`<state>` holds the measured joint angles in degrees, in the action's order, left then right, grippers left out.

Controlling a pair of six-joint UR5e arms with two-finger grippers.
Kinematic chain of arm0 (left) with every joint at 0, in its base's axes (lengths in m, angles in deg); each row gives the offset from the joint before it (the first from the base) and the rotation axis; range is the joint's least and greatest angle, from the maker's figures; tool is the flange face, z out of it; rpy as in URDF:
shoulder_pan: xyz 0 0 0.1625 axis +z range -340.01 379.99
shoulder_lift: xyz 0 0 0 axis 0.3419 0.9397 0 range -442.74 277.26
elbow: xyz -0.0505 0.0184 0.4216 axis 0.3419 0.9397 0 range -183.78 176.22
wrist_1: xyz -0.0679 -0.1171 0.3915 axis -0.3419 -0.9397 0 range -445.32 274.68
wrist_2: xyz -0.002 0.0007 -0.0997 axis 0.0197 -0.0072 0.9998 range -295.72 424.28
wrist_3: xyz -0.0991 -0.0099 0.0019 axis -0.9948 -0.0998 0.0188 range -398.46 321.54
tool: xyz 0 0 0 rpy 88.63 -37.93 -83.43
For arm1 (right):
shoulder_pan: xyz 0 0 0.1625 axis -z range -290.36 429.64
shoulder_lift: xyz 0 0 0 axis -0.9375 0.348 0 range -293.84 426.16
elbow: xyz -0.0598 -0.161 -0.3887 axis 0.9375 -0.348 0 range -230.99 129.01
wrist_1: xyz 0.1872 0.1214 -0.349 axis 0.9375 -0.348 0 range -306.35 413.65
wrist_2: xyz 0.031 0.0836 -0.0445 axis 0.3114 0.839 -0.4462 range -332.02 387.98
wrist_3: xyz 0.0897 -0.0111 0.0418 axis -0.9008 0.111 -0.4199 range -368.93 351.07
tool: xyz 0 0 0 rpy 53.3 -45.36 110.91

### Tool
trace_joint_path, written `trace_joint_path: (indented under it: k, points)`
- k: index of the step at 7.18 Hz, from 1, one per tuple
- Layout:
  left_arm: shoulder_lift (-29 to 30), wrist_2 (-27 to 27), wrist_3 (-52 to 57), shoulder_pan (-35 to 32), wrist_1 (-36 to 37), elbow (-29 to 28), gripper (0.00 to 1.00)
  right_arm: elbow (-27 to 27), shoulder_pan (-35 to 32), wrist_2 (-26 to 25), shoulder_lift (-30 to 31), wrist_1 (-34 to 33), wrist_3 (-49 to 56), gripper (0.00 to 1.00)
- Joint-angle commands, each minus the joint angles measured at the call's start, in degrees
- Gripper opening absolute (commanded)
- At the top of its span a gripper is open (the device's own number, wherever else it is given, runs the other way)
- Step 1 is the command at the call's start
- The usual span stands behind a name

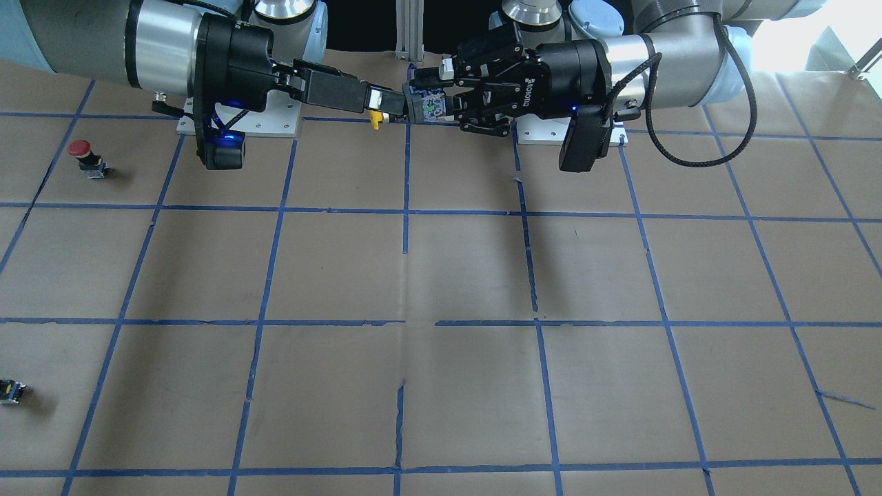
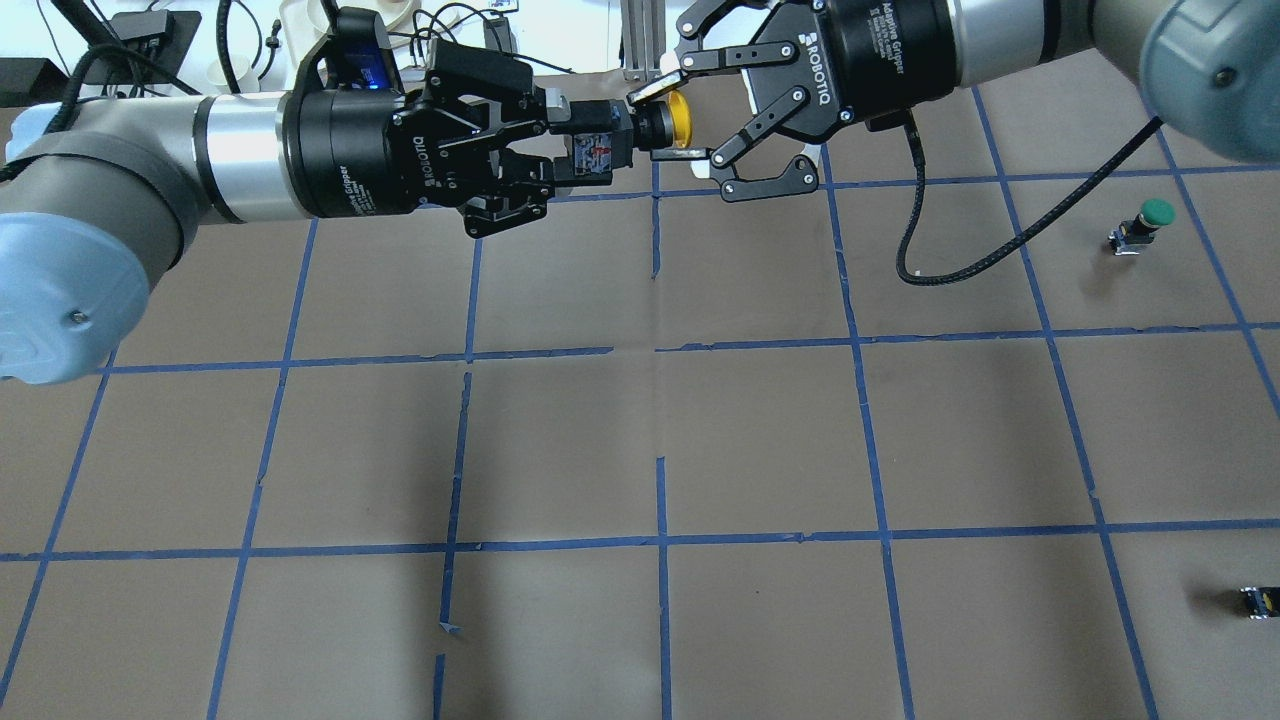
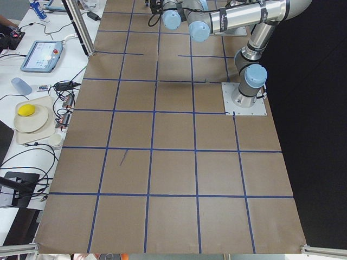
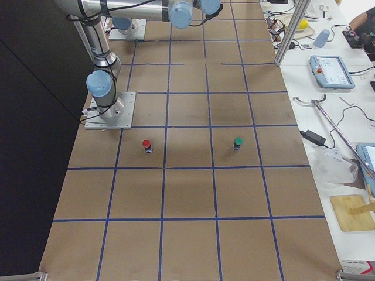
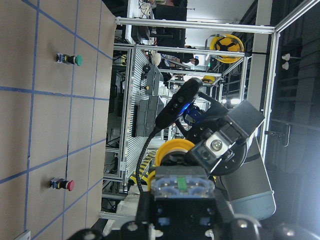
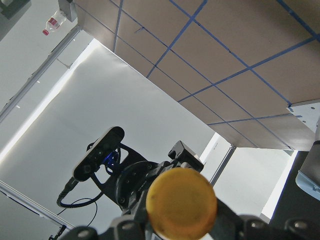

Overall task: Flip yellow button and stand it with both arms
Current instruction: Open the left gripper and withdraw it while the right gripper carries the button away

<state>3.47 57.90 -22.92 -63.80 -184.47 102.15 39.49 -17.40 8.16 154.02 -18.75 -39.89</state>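
I count one yellow button [image 2: 650, 128], held sideways in mid-air, body clamped and half hidden in the left gripper [image 2: 592, 157]. Facing the left gripper: right gripper [image 2: 678, 124], fingers [image 2: 742, 142] spread astride the cap; contact I cannot make out. Well apart from the left gripper, on the table [image 2: 760, 440]: one red button [image 1: 81, 153], one green button [image 2: 1150, 218].

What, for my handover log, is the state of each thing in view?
Yellow button: held in the air, lying sideways, cap toward the right pincer.
Left pincer: shut on the yellow button's body.
Right pincer: astride the cap; contact I cannot make out.
Red button: standing, cap up.
Green button: standing, cap up.
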Motion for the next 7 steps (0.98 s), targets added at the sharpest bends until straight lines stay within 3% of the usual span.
trace_joint_path:
  k: [1,3,4,6,7]
  points:
    - [0.0,-0.2,-0.2,0.0,-0.1,0.0,0.99,0.0,0.2,-0.2,-0.1,0.0,0.4,0.27]
    - [0.0,-0.2,-0.2,0.0,-0.1,0.0,0.99,-0.2,0.8,-0.5,-0.1,-1.1,1.1,0.27]
    - [0.0,-3.4,-0.1,1.0,0.1,-0.5,0.99,-0.1,2.1,-3.3,-0.1,-4.2,1.8,0.27]
    - [0.3,-17.2,0.1,3.8,3.1,-0.9,0.99,0.2,4.4,-11.5,-0.1,-5.3,12.4,0.26]
    - [0.3,-24.1,0.2,4.1,3.4,-1.1,0.99,0.1,4.5,-19.4,0.0,-5.5,19.5,0.24]
